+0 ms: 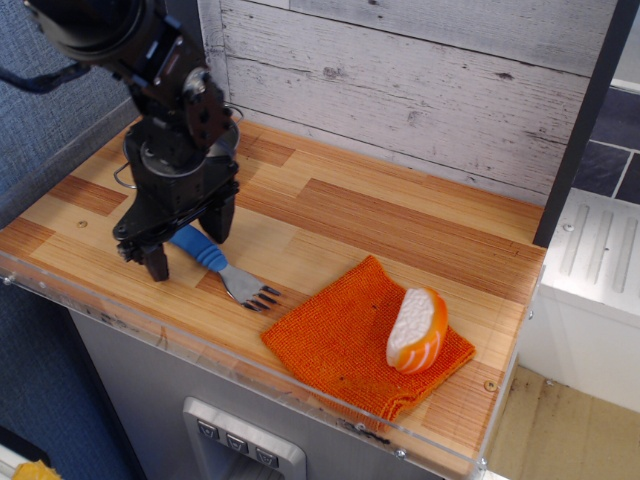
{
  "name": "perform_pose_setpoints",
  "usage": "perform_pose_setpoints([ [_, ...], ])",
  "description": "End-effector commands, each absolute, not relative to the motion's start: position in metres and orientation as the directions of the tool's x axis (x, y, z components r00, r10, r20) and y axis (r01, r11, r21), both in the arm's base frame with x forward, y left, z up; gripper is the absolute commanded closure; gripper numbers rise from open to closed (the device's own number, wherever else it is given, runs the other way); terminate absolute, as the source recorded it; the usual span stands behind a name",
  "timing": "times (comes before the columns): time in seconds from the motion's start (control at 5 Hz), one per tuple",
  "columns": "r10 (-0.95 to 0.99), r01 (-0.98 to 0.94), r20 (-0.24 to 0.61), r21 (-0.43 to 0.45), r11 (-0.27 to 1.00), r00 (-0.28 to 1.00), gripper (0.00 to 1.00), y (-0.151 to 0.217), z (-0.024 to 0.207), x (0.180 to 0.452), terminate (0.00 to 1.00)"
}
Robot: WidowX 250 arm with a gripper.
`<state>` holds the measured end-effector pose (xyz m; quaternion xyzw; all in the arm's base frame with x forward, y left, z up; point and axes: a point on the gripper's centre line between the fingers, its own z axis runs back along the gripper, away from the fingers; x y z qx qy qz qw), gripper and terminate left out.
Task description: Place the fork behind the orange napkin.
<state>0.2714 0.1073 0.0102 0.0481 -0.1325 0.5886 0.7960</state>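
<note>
The fork (218, 266) lies flat on the wooden counter (380, 220) near its front left, blue ribbed handle to the left and silver tines pointing right toward the napkin. My black gripper (187, 245) is down at the counter with its two fingers open, one on each side of the blue handle; the jaws have not closed on it. The orange napkin (340, 335) lies flat at the front centre-right, its left corner just right of the tines.
A white-and-orange striped sushi toy (417, 329) sits on the napkin's right part. A metal pot (230, 128) is mostly hidden behind my arm at the back left. A clear plastic lip (300, 400) runs along the front edge. A plank wall stands behind.
</note>
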Motion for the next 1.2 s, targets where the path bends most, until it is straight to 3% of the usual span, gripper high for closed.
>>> perform_pose_setpoints([
  [0.0,0.914,-0.948,0.311,-0.097,0.303,0.260,1.00,0.116,0.016,0.267,0.00],
  [0.6,0.914,-0.938,0.314,-0.148,0.314,0.257,1.00,0.112,0.037,0.263,0.00],
  [1.0,0.920,-0.932,0.340,-0.229,0.280,0.192,1.00,0.084,0.082,0.284,0.00],
])
